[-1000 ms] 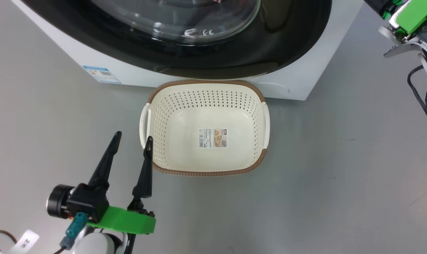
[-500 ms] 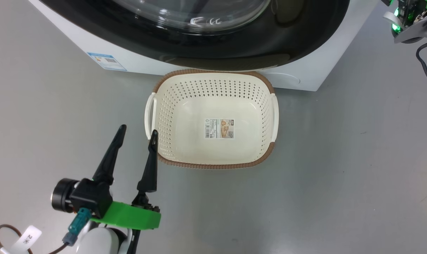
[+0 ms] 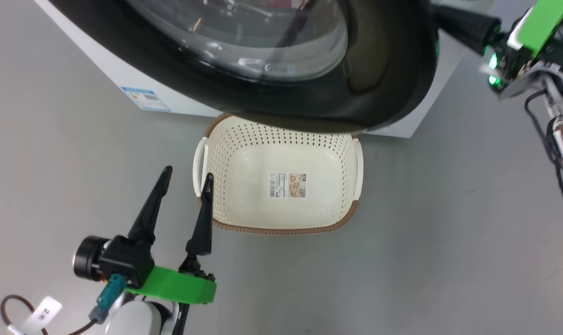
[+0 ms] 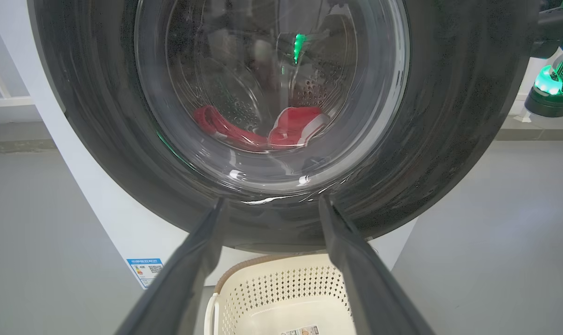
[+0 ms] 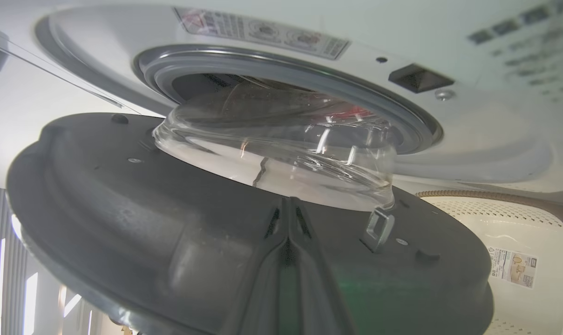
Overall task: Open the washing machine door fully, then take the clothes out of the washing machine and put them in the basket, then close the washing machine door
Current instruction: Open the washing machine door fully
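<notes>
The washing machine (image 3: 102,65) stands at the top of the head view. Its door (image 3: 383,88) is ajar, the black rim overhanging the far edge of the basket (image 3: 281,230). Red clothes (image 4: 295,125) lie in the drum, seen through the door glass (image 4: 272,83). My right gripper (image 3: 444,18) is shut, its joined tips (image 5: 288,201) against the door's grey inner face (image 5: 146,223), below the glass bowl (image 5: 281,144) and the grey gasket (image 5: 281,70). My left gripper (image 3: 188,174) hangs open beside the basket's left handle, with nothing between its fingers (image 4: 193,260).
The basket (image 4: 281,288) sits on grey floor right against the machine's front, with a paper label (image 3: 288,184) on its bottom. A blue label (image 3: 146,99) is low on the machine. Black cables (image 3: 556,135) hang from my right arm. A tagged brown cable loop (image 3: 44,309) lies lower left.
The door has swung outward and now covers the basket's far rim. My right gripper has come in from the upper right to the door's edge. The head view has shifted; the left gripper stays open.
</notes>
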Controlling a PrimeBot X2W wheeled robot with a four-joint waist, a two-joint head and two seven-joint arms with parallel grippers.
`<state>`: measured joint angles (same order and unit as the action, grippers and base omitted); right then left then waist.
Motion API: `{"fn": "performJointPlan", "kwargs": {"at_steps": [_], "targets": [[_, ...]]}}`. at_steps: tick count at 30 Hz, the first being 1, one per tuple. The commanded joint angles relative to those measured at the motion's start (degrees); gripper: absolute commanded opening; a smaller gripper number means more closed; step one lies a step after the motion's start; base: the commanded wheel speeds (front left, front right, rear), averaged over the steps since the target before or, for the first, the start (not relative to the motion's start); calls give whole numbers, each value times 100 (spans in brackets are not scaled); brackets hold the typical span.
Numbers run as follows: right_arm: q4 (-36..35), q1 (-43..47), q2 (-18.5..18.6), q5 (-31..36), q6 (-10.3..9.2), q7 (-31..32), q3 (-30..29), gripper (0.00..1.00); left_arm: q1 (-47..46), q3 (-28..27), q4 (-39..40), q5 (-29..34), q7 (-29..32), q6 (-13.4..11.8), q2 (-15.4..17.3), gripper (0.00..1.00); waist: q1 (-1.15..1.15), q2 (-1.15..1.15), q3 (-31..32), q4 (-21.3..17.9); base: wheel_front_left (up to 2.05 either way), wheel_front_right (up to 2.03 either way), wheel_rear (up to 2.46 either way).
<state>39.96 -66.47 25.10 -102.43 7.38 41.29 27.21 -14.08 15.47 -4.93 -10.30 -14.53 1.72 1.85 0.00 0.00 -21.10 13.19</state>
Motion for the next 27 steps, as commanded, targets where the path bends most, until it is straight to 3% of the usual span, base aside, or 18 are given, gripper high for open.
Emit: {"fn": "performJointPlan", "kwargs": {"at_steps": [1, 27], "targets": [[-216, 162, -159, 41, 11, 67, 45, 0, 81, -159, 112, -40, -47, -39, 103, 100, 0, 0, 110, -36, 0, 0, 0], [-1981, 2240, -616, 425, 11, 483, -62, 0, 809, -164, -19, 33, -47, 32, 103, 100, 0, 0, 967, 135, 0, 0, 0]]}}
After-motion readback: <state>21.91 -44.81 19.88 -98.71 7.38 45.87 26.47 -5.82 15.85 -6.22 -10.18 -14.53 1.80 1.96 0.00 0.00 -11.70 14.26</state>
